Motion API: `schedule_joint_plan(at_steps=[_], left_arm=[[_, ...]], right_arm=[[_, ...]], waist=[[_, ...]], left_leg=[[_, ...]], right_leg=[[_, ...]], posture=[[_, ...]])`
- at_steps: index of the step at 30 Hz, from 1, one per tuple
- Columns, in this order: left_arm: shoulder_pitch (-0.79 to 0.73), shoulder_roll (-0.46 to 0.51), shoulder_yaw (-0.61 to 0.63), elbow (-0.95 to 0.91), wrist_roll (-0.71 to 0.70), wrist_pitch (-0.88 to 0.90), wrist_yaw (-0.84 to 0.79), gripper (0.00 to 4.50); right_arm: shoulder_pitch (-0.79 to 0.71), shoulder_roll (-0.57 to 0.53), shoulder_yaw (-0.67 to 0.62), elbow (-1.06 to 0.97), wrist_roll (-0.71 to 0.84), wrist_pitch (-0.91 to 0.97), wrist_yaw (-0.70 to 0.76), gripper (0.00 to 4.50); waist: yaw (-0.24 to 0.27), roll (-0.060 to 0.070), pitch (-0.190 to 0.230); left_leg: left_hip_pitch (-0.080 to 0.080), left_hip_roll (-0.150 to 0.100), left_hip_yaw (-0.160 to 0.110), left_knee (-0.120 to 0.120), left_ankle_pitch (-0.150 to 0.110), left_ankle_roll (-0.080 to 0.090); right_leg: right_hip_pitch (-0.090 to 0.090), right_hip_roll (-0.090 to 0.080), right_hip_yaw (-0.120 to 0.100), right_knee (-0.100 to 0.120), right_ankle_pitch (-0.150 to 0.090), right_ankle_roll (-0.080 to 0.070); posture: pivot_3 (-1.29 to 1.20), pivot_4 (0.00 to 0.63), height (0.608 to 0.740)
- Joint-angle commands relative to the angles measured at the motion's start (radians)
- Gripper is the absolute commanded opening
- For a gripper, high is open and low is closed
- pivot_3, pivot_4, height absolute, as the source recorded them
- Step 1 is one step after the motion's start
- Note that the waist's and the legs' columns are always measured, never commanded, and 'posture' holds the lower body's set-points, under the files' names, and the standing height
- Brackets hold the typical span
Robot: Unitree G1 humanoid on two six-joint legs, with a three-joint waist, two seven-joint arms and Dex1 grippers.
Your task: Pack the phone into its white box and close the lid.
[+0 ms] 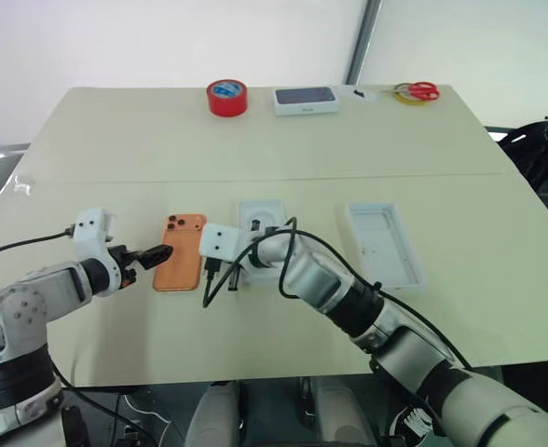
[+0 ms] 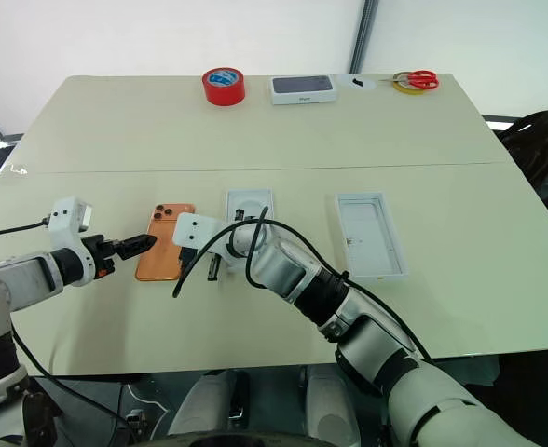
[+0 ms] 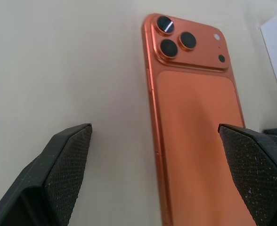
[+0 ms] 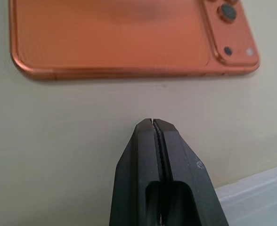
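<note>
The orange phone (image 1: 180, 251) lies camera side up on the cream table, lens cluster at its far end. My left gripper (image 3: 155, 130) is open at the phone's left edge, one finger on either side of that long edge and low over the table. My right gripper (image 4: 153, 123) is shut and empty, its tip on the table just off the phone's right edge. The white box (image 1: 260, 216) lies just right of the phone, an oval outline showing inside it, its near end hidden behind my right arm. The lid (image 1: 386, 242) lies inside up further right.
At the table's far edge stand a red tape roll (image 1: 227, 97), a white box with a dark top (image 1: 306, 100) and red-handled scissors on a yellow tape ring (image 1: 416, 91). A black bag (image 1: 544, 149) sits off the table's right side.
</note>
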Motion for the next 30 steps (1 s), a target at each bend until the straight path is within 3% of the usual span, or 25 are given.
schedule_joint_plan(at_steps=[1,15,30], left_arm=[[-0.023,-0.029,-0.028,0.004,-0.02,0.072,-0.007,4.5],[-0.073,-0.166,0.024,0.009,-0.113,0.17,0.01,4.5],[-0.111,-0.14,0.076,0.073,-0.197,0.17,0.097,4.5]], right_arm=[[-0.038,0.035,0.016,0.03,-0.02,-0.035,-0.006,0.04],[-0.037,0.053,0.005,0.065,-0.037,-0.079,-0.001,0.04],[-0.011,0.046,0.007,0.039,-0.048,-0.075,0.008,0.04]], waist=[[0.001,0.0,0.0],[0.006,0.0,-0.001],[0.003,0.0,-0.001]], left_leg=[[0.0,0.0,0.0,0.0,0.0,0.0],[0.001,-0.001,-0.001,0.0,0.0,-0.001],[0.001,-0.001,-0.001,0.0,0.0,-0.001]], right_leg=[[0.0,0.0,0.0,0.0,0.0,0.0],[0.001,-0.002,0.0,0.0,0.0,0.0],[0.001,-0.002,0.0,0.0,0.0,0.0]], posture=[[0.0,0.15,0.732],[0.0,0.15,0.732],[0.0,0.15,0.732]])
